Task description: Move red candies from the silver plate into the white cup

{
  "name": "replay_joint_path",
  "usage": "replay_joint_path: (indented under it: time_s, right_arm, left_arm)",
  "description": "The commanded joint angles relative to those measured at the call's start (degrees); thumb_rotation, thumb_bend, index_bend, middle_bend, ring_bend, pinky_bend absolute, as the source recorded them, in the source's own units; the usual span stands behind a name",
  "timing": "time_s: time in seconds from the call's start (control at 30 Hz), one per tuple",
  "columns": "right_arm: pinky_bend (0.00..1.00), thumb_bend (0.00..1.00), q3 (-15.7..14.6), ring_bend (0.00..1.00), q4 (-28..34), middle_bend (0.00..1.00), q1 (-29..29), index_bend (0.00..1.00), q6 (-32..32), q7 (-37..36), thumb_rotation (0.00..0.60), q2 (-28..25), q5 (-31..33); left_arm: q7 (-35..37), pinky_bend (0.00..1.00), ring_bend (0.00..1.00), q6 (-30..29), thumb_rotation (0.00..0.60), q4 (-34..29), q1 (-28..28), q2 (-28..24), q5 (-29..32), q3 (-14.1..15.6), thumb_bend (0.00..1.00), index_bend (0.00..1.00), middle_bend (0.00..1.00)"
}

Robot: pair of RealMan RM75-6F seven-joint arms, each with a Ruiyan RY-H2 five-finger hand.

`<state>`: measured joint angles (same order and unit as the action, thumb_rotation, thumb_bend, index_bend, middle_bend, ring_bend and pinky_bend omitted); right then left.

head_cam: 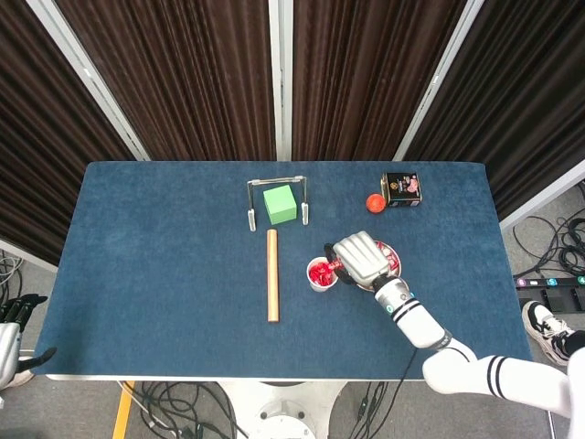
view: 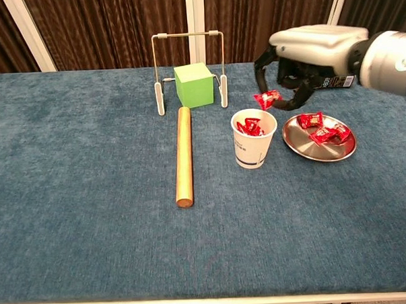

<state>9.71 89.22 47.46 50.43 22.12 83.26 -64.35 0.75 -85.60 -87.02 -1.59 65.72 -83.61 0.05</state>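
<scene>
Risk: the red candy (view: 267,99), pinched at one end only, hangs over the far right rim of the white cup (view: 253,137); released here it could clip the rim and land on the table (view: 89,170). Right hand (view: 300,53) hovers above the cup, palm down, fingers curled onto the candy. More red candies (view: 323,130) lie in the silver plate (view: 304,144); left hand (head_cam: 11,331) idles off-table, fingers unclear.

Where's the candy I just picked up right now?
In the chest view, the red candy is pinched by the right hand in the air, just above the white cup, left of the silver plate.
</scene>
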Motion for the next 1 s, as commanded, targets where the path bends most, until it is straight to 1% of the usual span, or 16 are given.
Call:
replay_joint_path:
  time_s: [0.03, 0.17, 0.27, 0.33, 0.4, 0.67, 0.77, 0.8, 0.83, 0.87, 0.9, 0.93, 1.0]
  right_arm:
    - [1.0, 0.33, 0.26, 0.97, -2.75, 0.92, 1.87, 0.53, -1.59, 2.25, 0.6, 2.98, 2.54]
    - [1.0, 0.33, -0.2, 0.97, -3.75, 0.92, 2.67, 0.47, -1.97, 3.84, 0.6, 4.74, 3.89]
    - [1.0, 0.31, -0.52, 0.97, -3.48, 0.92, 2.81, 0.41, -1.66, 4.49, 0.6, 4.98, 3.98]
    - [1.0, 0.24, -0.53, 0.97, -3.03, 0.92, 2.7, 0.36, -1.24, 4.5, 0.6, 4.85, 4.12]
    - [1.0, 0.2, -0.4, 0.97, -2.5, 0.92, 2.38, 0.34, -0.46, 4.11, 0.6, 4.47, 3.94]
    - [1.0, 0.2, 0.21, 0.97, -0.69, 0.92, -2.23, 0.33, 5.67, 0.43, 0.6, -1.68, 3.11]
    - [1.0, 0.2, -0.32, 0.95, 1.05, 0.91, -6.13, 0.37, 10.08, -2.47, 0.6, -5.41, 1.74]
    - [1.0, 0.2, -0.74, 0.93, 1.63, 0.9, -7.63, 0.39, 11.8, -3.52, 0.6, -6.63, 0.87]
    - [1.0, 0.2, -1.5, 0.89, 2.35, 0.87, -9.78, 0.41, 14.17, -4.97, 0.6, -8.33, -0.44]
    - [1.0, 0.2, -2.16, 0.84, 2.9, 0.83, -11.5, 0.42, 15.99, -6.16, 0.6, -9.59, -1.44]
    - [0.99, 0.21, -2.89, 0.76, 3.41, 0.76, -13.31, 0.42, 17.94, -7.45, 0.6, -10.77, -2.52]
    - [0.94, 0.21, -4.02, 0.68, 3.93, 0.68, -15.77, 0.41, 20.47, -9.3, 0.6, -12.3, -4.15]
    - [0.7, 0.21, -5.9, 0.47, 4.47, 0.5, -19.41, 0.35, 23.9, -12.22, 0.6, -14.54, -6.49]
  left_arm:
    - [0.33, 0.21, 0.2, 0.11, 0.6, 0.34, -0.08, 0.13, 0.23, 0.0, 0.0, 0.27, 0.28]
    - [0.83, 0.21, 0.2, 0.49, 0.6, 0.97, -0.11, 0.46, 0.6, 0.01, 0.0, 0.27, 0.28]
    - [1.24, 0.21, 0.2, 0.62, 0.6, 1.47, -0.09, 0.73, 0.56, 0.05, 0.0, 0.27, 0.28]
    - [1.47, 0.21, 0.2, 0.59, 0.6, 1.77, -0.07, 0.91, 0.52, 0.0, 0.0, 0.27, 0.28]
    - [1.61, 0.21, 0.2, 0.58, 0.6, 1.93, -0.05, 0.99, 0.48, -0.03, 0.0, 0.27, 0.28]
    - [1.84, 0.21, 0.2, -0.01, 0.6, 2.04, -0.24, 0.99, 0.17, -0.08, 0.0, 0.27, 0.28]
    - [1.77, 0.21, 0.2, -0.34, 0.6, 1.86, -0.28, 1.07, 0.11, -0.22, 0.0, 0.27, 0.28]
    - [1.77, 0.21, 0.2, -0.43, 0.6, 1.88, -0.33, 1.1, 0.06, -0.2, 0.0, 0.27, 0.28]
    - [1.68, 0.21, 0.2, -0.45, 0.6, 1.9, -0.28, 1.12, -0.01, -0.23, 0.0, 0.27, 0.28]
    - [1.55, 0.21, 0.2, -0.42, 0.6, 1.85, -0.14, 1.14, -0.07, -0.33, 0.0, 0.27, 0.28]
    - [1.43, 0.21, 0.2, -0.45, 0.6, 1.78, -0.01, 1.15, -0.14, -0.46, 0.0, 0.27, 0.28]
    - [1.18, 0.21, 0.2, -0.52, 0.6, 1.61, 0.16, 1.2, -0.17, -0.67, 0.0, 0.27, 0.28]
    - [0.61, 0.21, 0.2, -0.68, 0.6, 1.28, 0.43, 1.25, -0.26, -1.0, 0.0, 0.27, 0.28]
